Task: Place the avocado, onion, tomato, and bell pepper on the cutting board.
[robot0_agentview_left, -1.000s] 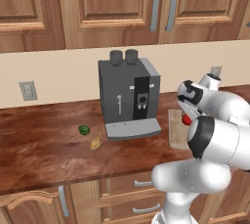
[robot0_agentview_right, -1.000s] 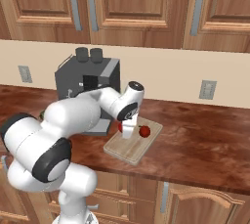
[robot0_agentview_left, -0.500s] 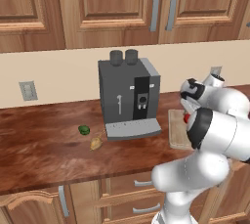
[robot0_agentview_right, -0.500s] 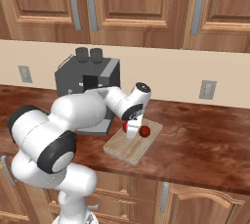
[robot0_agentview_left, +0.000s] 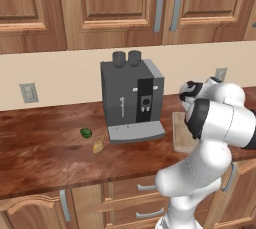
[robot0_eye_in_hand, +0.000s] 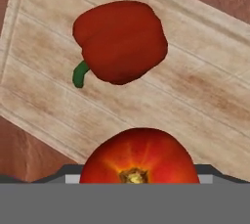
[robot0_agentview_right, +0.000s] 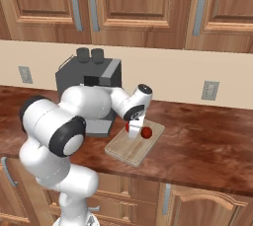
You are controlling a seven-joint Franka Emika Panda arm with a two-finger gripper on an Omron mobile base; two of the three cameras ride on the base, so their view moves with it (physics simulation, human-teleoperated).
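Tomato (robot0_eye_in_hand: 139,157), smooth, round and likely slippery, sits clamped across its middle in the end effector (robot0_agentview_right: 134,130) above the cutting board (robot0_eye_in_hand: 195,96), near the bell pepper (robot0_eye_in_hand: 122,42).

No words, labels, brand names, numbers or signs can be read anywhere in these pictures.
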